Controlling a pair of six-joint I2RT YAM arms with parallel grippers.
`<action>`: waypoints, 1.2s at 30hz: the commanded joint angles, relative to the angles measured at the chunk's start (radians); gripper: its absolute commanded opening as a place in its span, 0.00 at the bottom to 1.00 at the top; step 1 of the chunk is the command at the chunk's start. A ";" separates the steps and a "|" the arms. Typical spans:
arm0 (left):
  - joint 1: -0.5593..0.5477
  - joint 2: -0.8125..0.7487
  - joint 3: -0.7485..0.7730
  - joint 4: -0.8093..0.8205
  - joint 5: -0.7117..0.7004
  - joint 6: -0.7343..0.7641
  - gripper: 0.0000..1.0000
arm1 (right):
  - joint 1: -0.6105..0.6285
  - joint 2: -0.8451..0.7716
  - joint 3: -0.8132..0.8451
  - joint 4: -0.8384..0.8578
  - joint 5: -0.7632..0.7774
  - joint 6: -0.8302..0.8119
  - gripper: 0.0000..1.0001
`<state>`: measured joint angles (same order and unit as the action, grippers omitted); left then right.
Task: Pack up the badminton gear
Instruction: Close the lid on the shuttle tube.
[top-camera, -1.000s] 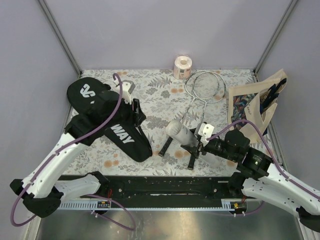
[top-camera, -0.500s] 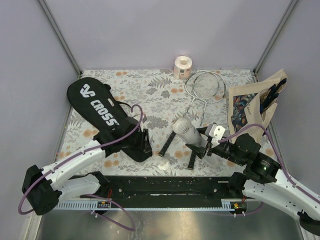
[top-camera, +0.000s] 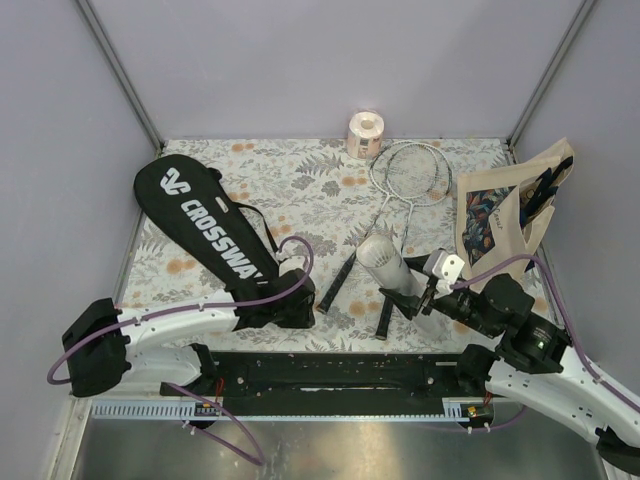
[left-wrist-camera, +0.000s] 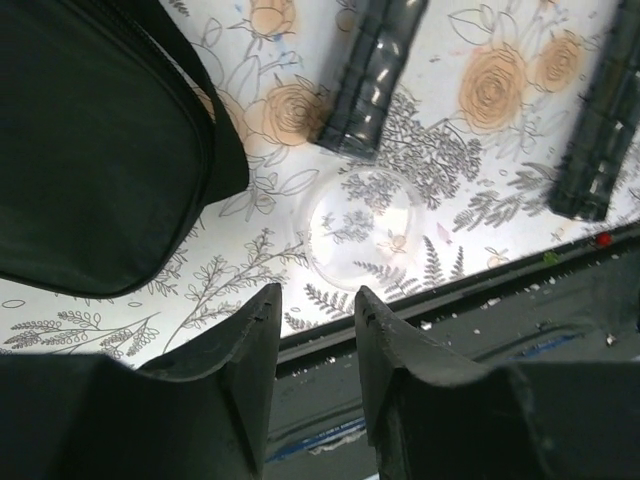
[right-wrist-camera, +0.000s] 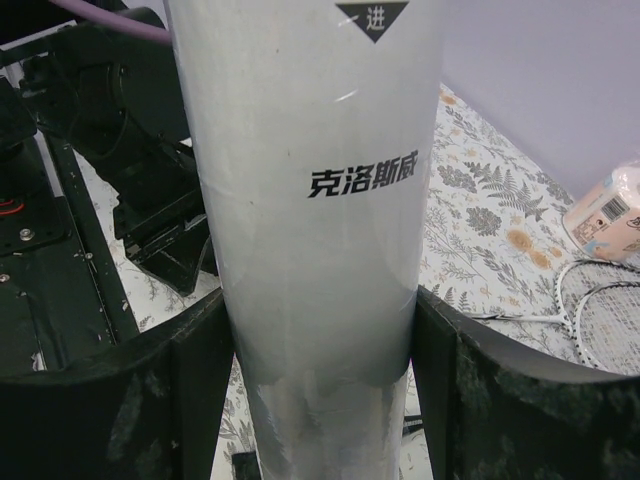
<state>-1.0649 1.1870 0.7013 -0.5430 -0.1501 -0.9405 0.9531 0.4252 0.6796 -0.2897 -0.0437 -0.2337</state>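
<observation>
Near the front edge of the tabletop (top-camera: 300, 190), the right jaws clamp the white tube (top-camera: 385, 262), which tilts up off the surface. The right wrist view is filled by this tube (right-wrist-camera: 310, 200), pressed between both fingers (right-wrist-camera: 170, 390), with its top and bottom cut off. From above, the left jaws sit low beside the narrow end of the CROSSWAY bag (top-camera: 215, 235), and their gap is hidden. The left wrist view shows them narrowly parted and holding nothing. They hang over a clear round disc (left-wrist-camera: 365, 230) lying flat on the tabletop, which the top view does not show. The 2 rackets (top-camera: 410, 175) lie overlapping, with 1 shaft partly hidden behind the tube.
</observation>
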 joint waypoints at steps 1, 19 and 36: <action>-0.018 0.026 -0.023 0.067 -0.114 -0.080 0.38 | 0.004 -0.037 0.009 0.029 0.019 0.011 0.39; -0.064 0.276 -0.003 0.100 -0.074 -0.136 0.13 | 0.004 -0.068 -0.002 0.001 0.028 -0.003 0.39; -0.046 -0.208 0.128 -0.090 -0.190 -0.132 0.00 | 0.003 -0.029 -0.008 -0.016 0.025 -0.022 0.39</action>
<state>-1.1412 1.1206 0.7349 -0.6067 -0.2672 -1.0962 0.9531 0.3790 0.6632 -0.3439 -0.0349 -0.2310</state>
